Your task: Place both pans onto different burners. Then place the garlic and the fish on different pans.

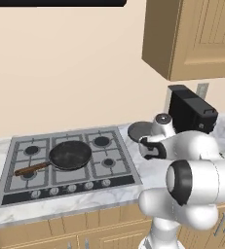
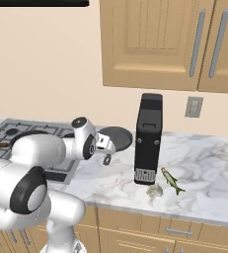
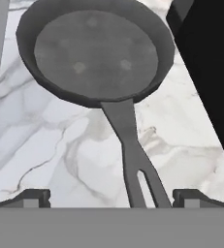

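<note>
So there's a tall black appliance (image 2: 149, 138) on the marble counter (image 2: 204, 163), sitting just right of the dark grey pan (image 3: 95, 51) and crowding that side. The black pan (image 1: 70, 154) with the wooden handle sits on the big middle burner (image 1: 71, 156) of the cooktop (image 1: 16, 146). Fish (image 2: 171, 181) and garlic (image 2: 155, 190) lie on the counter near the appliance's front, well apart from the pans. The gripper (image 3: 111, 197) hangs over the grey pan's handle (image 3: 133, 160), fingers spread wide on either side, gripping nothing. The handle points back toward it, between the tips. No readable writing anywhere.
</note>
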Available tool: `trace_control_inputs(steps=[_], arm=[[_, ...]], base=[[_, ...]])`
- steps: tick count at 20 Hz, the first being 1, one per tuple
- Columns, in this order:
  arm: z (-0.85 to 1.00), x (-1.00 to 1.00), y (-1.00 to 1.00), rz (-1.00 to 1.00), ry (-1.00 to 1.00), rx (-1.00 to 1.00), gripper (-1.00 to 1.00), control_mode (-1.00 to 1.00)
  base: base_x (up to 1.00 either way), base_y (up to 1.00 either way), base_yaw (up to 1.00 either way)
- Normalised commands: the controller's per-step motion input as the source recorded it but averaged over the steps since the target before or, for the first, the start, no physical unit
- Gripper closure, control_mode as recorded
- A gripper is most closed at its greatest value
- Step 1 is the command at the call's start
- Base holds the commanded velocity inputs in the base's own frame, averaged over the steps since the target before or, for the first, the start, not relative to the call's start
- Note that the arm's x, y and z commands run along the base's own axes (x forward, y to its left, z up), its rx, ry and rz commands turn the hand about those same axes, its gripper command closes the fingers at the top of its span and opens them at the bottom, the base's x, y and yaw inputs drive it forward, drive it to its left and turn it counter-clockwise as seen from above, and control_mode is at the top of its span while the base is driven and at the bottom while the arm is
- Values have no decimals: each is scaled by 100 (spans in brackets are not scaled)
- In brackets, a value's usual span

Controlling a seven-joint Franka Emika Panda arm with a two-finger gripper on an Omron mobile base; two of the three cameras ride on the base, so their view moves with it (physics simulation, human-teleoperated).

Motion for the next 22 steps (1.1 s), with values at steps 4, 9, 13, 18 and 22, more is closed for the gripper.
trace_control_inputs(steps=[4, 9, 13, 18, 22], arm=[[-17, 17, -8, 10, 12, -4, -100, -100], [-20, 3, -8, 8, 1, -3, -100, -100], [-13, -4, -6, 3, 0, -5, -100, -100], [-20, 3, -7, 4, 0, -4, -100, -100], [-22, 10, -6, 3, 0, -3, -100, -100]], base=[[0, 0, 0], [0, 0, 0], [0, 0, 0], [0, 0, 0], [0, 0, 0]])
